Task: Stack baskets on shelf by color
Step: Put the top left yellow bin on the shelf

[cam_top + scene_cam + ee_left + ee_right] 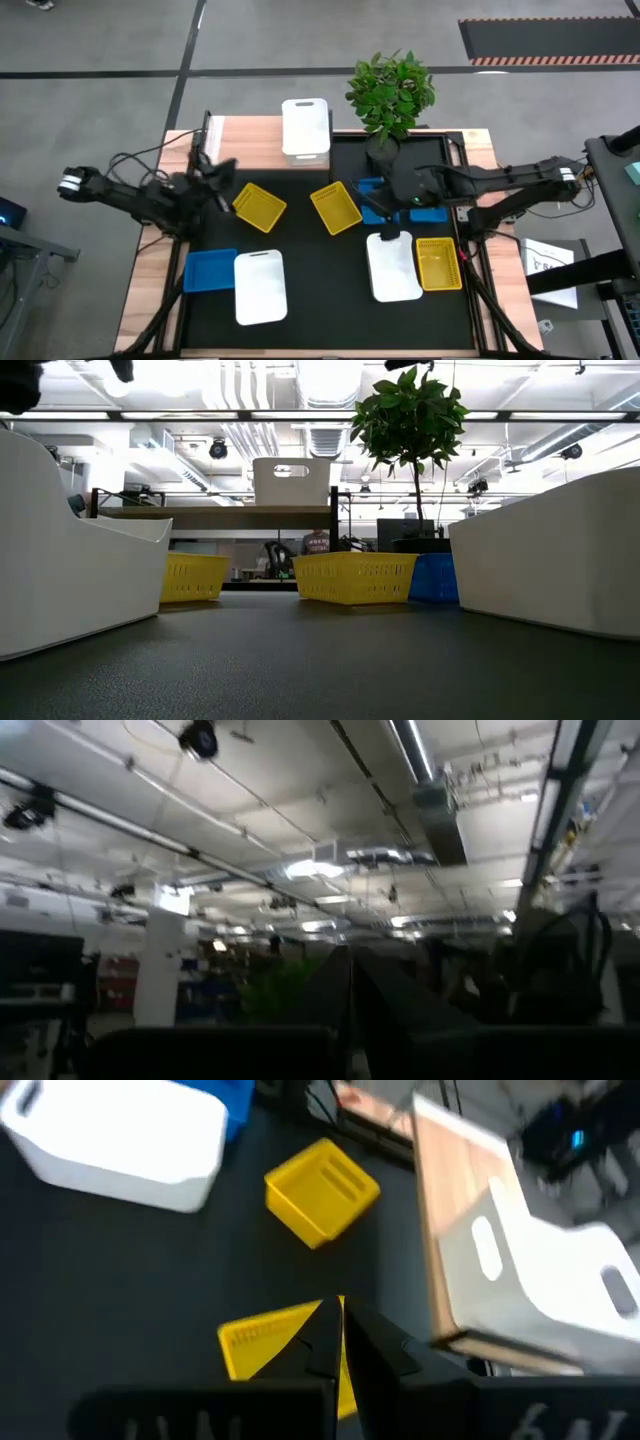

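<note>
Right jaws (335, 1342), pressed together empty, hover just beside a yellow basket (262, 1348).

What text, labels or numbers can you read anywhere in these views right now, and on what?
None can be read.
The paper sheet beside the table's right edge carries dark marks, too small to read.
The baskets show no lettering: white basket on the shelf, yellow basket, blue basket.
The striped floor mat bears only stripes.
</note>
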